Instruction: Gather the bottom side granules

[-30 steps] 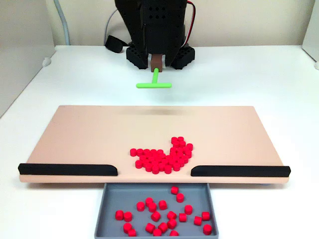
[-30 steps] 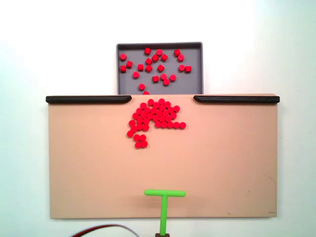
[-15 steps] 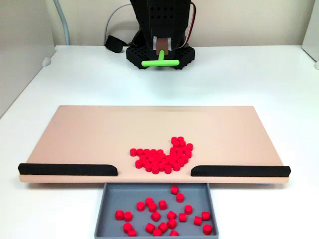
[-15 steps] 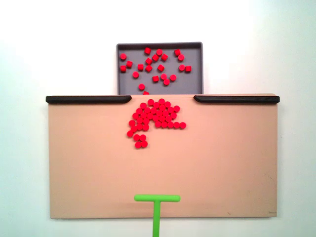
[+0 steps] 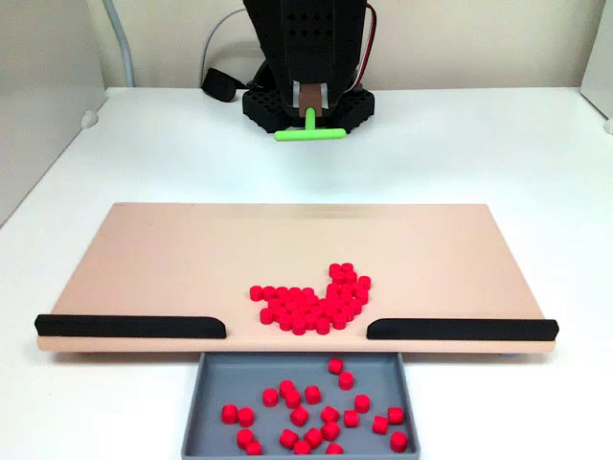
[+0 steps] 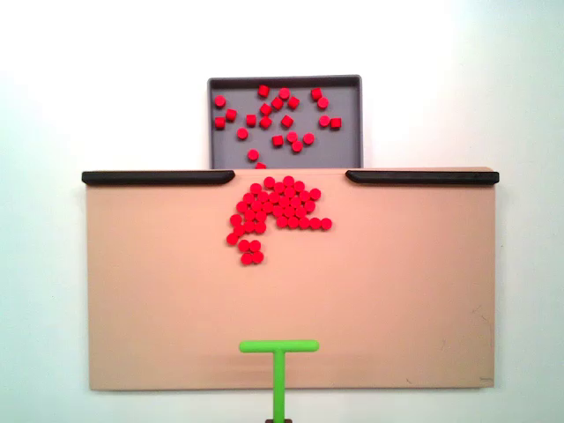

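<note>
A heap of red granules [image 5: 314, 299] lies on the tan board [image 5: 182, 254], close to the gap between two black rails; in the overhead fixed view the granules [image 6: 275, 211] sit just below that gap. More red granules lie loose in the grey tray [image 5: 218, 381] beyond the gap. My gripper [image 5: 309, 103] hangs from the black arm at the back, shut on the stem of the green T-shaped pusher [image 5: 309, 134]. The pusher [image 6: 278, 346] hovers over the board's edge nearest the arm, well apart from the heap.
The black rails [image 5: 130, 327] [image 5: 461, 330] line the board's tray-side edge on each side of the gap. The grey tray [image 6: 344, 148] sits against that gap. The arm's black base [image 5: 263, 107] and cables stand behind the board on a white table.
The pusher drew back from over the table toward the arm's base and rose, then dipped slightly. In the overhead fixed view it shifted a little left. The granules have not moved.
</note>
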`<state>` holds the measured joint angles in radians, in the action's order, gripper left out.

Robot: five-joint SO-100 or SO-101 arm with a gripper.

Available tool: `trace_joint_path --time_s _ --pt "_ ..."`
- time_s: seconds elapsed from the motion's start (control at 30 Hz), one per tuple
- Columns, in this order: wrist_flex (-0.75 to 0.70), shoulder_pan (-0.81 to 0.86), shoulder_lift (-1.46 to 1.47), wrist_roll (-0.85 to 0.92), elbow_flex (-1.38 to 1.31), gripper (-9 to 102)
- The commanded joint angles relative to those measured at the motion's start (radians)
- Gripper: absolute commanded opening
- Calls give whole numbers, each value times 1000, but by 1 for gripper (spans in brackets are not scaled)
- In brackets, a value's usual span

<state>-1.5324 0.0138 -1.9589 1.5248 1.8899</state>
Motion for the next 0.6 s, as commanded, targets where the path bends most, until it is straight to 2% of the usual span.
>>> trace_joint_path --time_s 0.0,0.57 --pt "3 -9 -29 -17 -34 0" --pt "3 3 -31 -3 -34 0"
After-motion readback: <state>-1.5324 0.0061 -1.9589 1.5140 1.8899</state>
